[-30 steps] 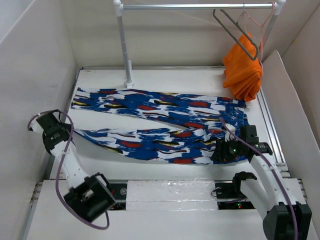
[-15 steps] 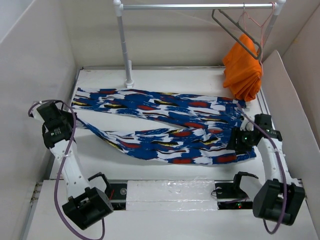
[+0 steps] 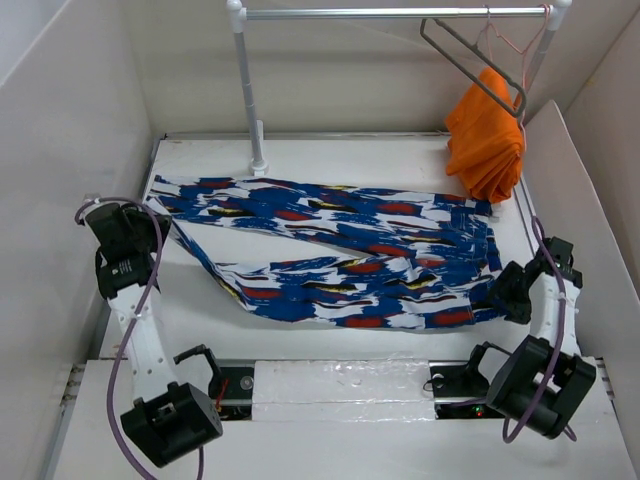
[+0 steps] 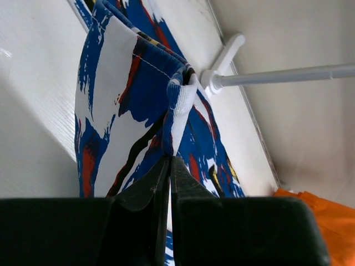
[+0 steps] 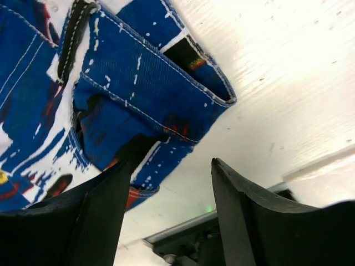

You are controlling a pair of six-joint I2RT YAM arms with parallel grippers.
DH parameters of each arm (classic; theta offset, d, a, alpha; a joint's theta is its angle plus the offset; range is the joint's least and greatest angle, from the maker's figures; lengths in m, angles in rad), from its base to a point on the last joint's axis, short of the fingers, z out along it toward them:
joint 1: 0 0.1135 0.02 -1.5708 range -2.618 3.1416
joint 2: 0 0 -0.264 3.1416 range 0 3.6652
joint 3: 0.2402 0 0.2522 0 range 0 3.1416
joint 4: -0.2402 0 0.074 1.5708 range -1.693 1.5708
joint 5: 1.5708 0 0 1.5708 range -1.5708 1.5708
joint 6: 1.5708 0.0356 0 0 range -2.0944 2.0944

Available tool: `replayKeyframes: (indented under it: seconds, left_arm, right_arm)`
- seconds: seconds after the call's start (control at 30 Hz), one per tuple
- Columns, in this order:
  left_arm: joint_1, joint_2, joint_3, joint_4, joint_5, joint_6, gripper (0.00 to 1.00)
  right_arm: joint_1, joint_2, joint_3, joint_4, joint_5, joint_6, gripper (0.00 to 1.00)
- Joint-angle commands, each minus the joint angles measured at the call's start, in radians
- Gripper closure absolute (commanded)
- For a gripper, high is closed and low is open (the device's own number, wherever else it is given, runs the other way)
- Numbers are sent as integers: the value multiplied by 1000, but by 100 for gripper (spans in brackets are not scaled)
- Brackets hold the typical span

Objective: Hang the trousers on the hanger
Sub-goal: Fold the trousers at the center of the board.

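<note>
Trousers (image 3: 330, 255) are lying spread across the white desk (image 3: 330, 160), waist toward your right arm and both legs running out to the left. The far leg is resting flat just in front of the foot of the white post (image 3: 248, 90). Your left gripper (image 4: 169, 160) is pinching the hem of the near leg, fingers pressed together on the cloth, and that cuff is hanging lifted off the desk at its left edge. Your right gripper (image 5: 169, 166) is hovering with its fingers spread wide beside the waistband, bare desk showing between them and nothing in its grasp; in the top view it is sitting just off the trousers' right end, close to the right wall. The hanger (image 3: 470, 65) is dangling tilted from the white rail (image 3: 390, 13) at the back right, well apart from the trousers. A thin wire hanger (image 3: 505, 40) is hanging beside it, carrying an orange garment (image 3: 487, 130) that is drooping down to the desk's far right corner. Plain white panels (image 3: 70, 120) are closing in the desk on the left, back and right.
</note>
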Motion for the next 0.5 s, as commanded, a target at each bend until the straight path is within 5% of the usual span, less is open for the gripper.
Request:
replayKeyframes:
  seconds: [0.0,0.2,0.33,0.4,0.43,0.47]
  left_arm:
    - [-23,36,67,35,-45,32,100]
    - [-33,107,99,41,-86,37,100]
    - [-33,130,125,32,-127,37,100]
    - [-33,133,124,32,-141,37,100]
    - [-33,135,119,32,-161,39,100]
    - [-33,136,116,34,-172,40,100]
  right_arm:
    - [33,23,-51,55,61,145,34]
    - [46,35,-129,154,55,209,38]
    - [55,95,-131,247,36,206,50]
    - [79,161,-116,245,45,180,66]
    - [90,172,-88,234,53,172,89]
    - [102,167,-71,222,62,149,93]
